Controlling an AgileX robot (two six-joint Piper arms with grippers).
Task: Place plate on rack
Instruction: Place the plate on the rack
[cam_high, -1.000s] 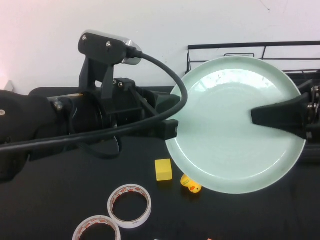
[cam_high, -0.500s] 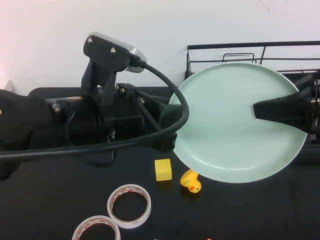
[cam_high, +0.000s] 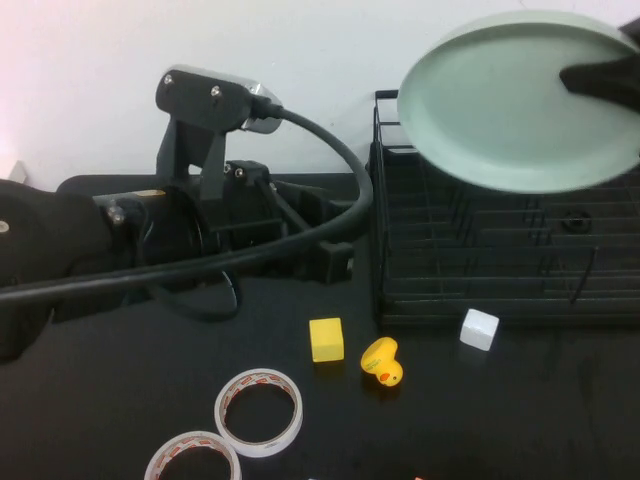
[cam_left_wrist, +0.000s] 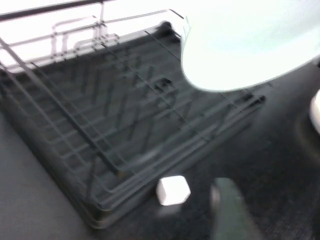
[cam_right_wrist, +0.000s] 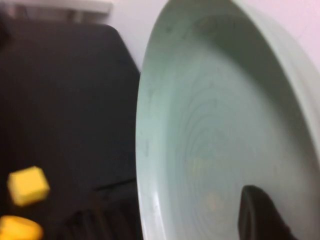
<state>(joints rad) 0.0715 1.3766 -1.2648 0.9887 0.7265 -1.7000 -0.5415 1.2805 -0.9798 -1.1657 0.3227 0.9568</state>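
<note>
The pale mint-green plate hangs tilted in the air above the back right part of the black wire rack. My right gripper is shut on the plate's right rim, one dark finger lying on its inner face. My left gripper is open and empty, high over the table just left of the rack. The left wrist view shows the empty rack with the plate above its far side.
A white cube lies in front of the rack. A yellow cube and a yellow rubber duck sit left of it. Two white tape rolls lie near the front left edge.
The right gripper has lifted the plate up and to the right, clear of the left gripper, uncovering the rack. The left arm has stayed nearly still.
</note>
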